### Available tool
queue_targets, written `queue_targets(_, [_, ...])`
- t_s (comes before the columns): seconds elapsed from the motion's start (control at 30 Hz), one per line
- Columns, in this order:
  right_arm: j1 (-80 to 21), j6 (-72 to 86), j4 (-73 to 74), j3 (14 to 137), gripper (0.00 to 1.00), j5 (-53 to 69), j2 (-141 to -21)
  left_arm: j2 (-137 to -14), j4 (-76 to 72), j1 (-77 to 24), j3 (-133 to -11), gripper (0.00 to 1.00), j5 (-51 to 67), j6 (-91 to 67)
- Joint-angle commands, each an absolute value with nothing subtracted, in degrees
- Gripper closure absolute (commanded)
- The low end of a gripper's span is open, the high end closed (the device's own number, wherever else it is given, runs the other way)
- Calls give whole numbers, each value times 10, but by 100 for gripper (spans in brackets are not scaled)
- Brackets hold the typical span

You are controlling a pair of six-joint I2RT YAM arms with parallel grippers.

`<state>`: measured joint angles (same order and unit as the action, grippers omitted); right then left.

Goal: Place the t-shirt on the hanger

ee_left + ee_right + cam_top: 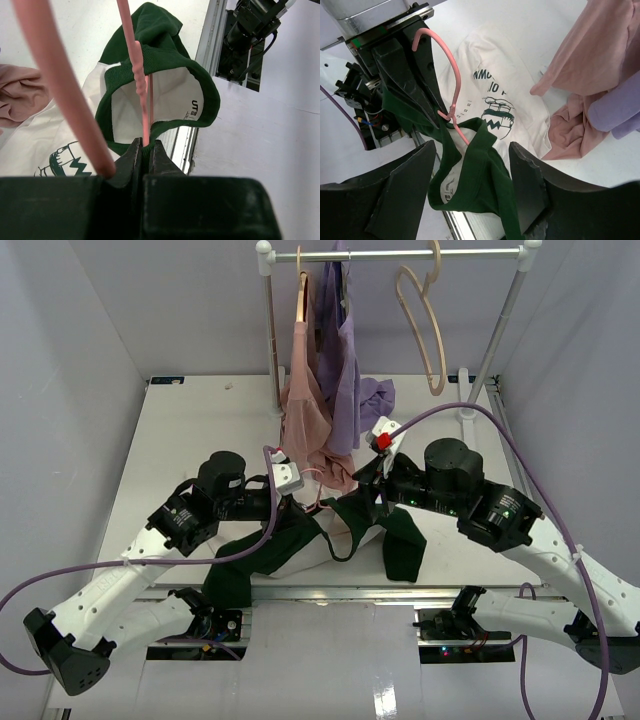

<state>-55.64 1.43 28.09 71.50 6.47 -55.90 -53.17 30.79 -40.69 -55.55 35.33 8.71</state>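
Observation:
The cream-white t-shirt (290,556) with dark green sleeves lies bunched at the table's near edge between the two arms. Its green collar (165,60) is lifted, and the printed front (495,75) faces up. The thin pink hanger (139,70) stands through the collar opening, its hook (451,55) above. My left gripper (144,145) is shut on the hanger's wire just below the twisted neck, with collar fabric pinched alongside. My right gripper (472,185) is open, its jaws standing either side of the hanging green collar (485,170) without gripping it.
A clothes rack (400,254) at the back carries a dusty-pink garment (305,380), a lilac garment (350,370) and a beige wooden hanger (425,320). The pink garment trails onto the table (570,135) right beside the t-shirt. The table's metal front edge (330,592) runs just below the shirt.

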Motion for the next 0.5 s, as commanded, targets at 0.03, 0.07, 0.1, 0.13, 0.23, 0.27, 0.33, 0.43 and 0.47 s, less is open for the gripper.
queue_targets(0.03, [-561,3,292,752,30,82,-558,-503,271,-407,-556,100,389,82])
queue_targets(0.07, [-561,-3,295,760,29,90,-560,-502,271,-407,-555,100,391,81])
queue_targets(0.1, [-561,-11,297,767,26,101,-563,-501,271,-408,-556,100,393,81])
queue_targets(0.13, [-560,-18,298,771,23,117,-567,-500,270,-408,-556,100,395,80])
queue_targets(0.23, [-560,-35,297,786,15,159,-577,-496,268,-408,-556,100,405,76])
queue_targets(0.27, [-560,-39,297,792,13,170,-583,-493,267,-408,-555,100,408,76])
queue_targets(0.33, [-561,-47,296,799,10,186,-594,-490,264,-407,-552,100,412,75])
queue_targets(0.43, [-560,-56,287,805,8,205,-606,-488,262,-407,-550,100,416,73])
queue_targets(0.47, [-560,-59,285,809,8,208,-613,-489,262,-407,-551,100,417,71])
